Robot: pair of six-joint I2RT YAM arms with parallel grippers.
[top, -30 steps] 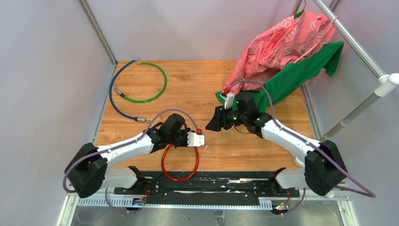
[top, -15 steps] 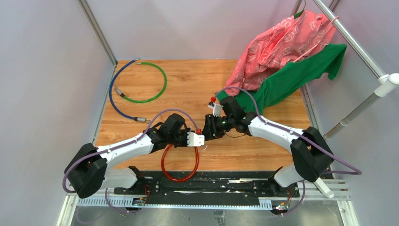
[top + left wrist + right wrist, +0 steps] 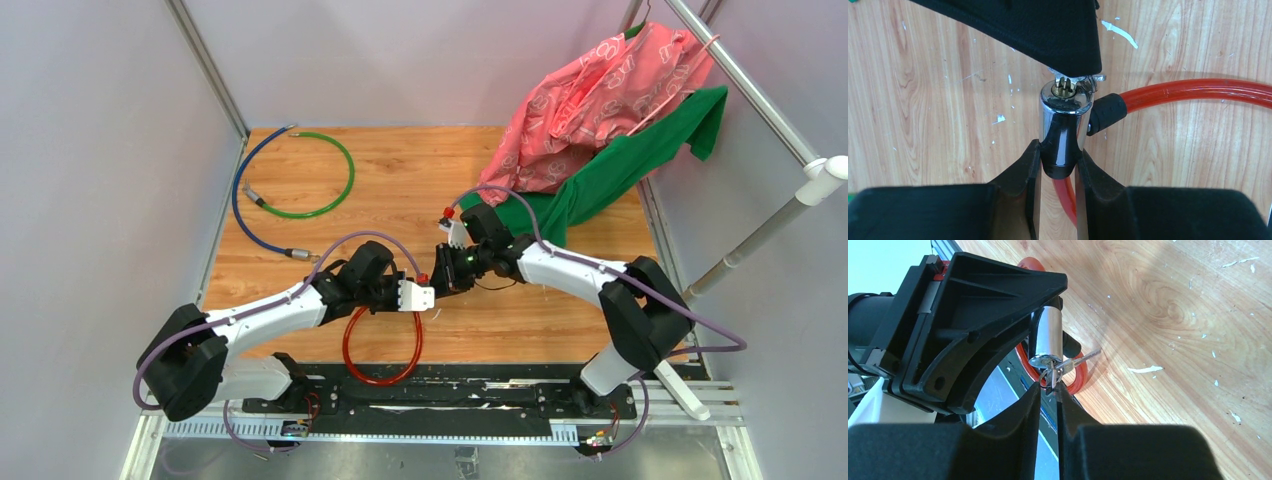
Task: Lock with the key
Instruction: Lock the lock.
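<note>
My left gripper is shut on the silver lock cylinder of the red cable and holds it up, keyhole facing away. In the top view the left gripper meets my right gripper near the table's front middle, above the red cable loop. In the right wrist view my right gripper is closing on the tiny silver key, which sits at the keyhole end of the lock cylinder. A second key of the bunch sticks out sideways.
A blue cable and a green cable loop lie at the back left. Pink and green clothes hang at the back right and drape onto the table. Metal frame posts stand at the corners.
My right arm has swung left from near the green cloth to the lock held by my left gripper. The left arm and the lock have stayed put.
</note>
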